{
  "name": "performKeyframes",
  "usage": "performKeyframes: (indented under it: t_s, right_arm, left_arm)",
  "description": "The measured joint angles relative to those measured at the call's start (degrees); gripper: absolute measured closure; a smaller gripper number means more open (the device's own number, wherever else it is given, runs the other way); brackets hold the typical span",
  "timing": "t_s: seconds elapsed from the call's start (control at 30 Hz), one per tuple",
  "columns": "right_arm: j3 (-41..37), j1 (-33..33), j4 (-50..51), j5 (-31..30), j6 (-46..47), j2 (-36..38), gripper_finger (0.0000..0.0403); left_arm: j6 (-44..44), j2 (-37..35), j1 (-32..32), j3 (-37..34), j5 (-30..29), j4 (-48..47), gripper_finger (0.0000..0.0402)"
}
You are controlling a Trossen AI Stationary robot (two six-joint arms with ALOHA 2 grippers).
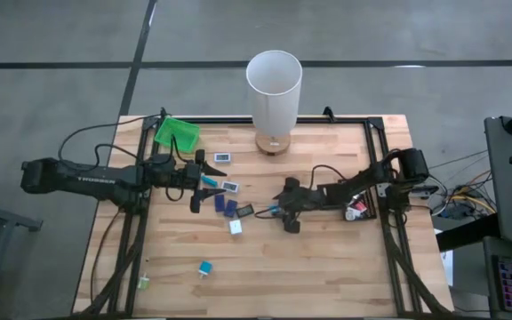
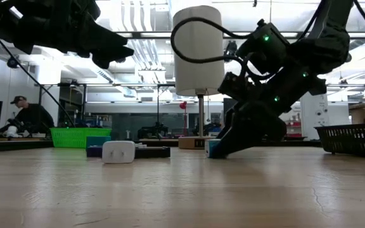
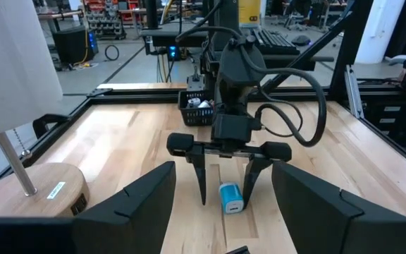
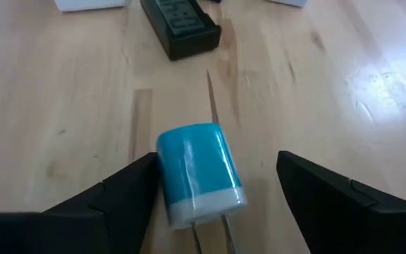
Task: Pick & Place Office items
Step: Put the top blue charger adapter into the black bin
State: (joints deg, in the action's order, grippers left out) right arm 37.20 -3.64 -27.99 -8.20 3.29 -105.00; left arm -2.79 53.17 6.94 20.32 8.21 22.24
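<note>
Office items [image 1: 229,206] on table, green tray [image 1: 176,133], black basket [image 3: 197,108] holding pieces

Right tool [image 3: 225,185] is down at desk level mid-desk, arm stretched in from the right edge, fingers [image 4: 115,201] spread apart. Left tool [image 1: 196,182] hangs raised over the left-centre, arm extended level, fingers [image 3: 136,201] parted.

White lettering is seen along the left arm [image 1: 87,177] in the high view, but it is too small to be read with certainty. No other text, label or number can be made out.
</note>
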Motion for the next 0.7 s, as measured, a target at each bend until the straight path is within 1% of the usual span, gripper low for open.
performKeyframes:
  t_s: [0.13, 0.57, 0.7]
  right_arm:
    - [0.4, 0.0, 0.2, -0.1, -0.5, -0.1, 0.0143]
    - [0.5, 0.3, 1.7, -0.3, -0.3, 0.3, 0.0246]
    - [0.5, 0.3, 1.7, -0.3, -0.3, 0.3, 0.0272]
  left_arm:
    - [0.0, 0.0, 0.0, 0.0, 0.0, -0.1, 0.0158]
    - [0.0, 0.0, 0.0, 0.0, -0.1, -0.4, 0.0158]
    - [0.0, 0.0, 0.0, 0.0, -0.1, -0.4, 0.0158]
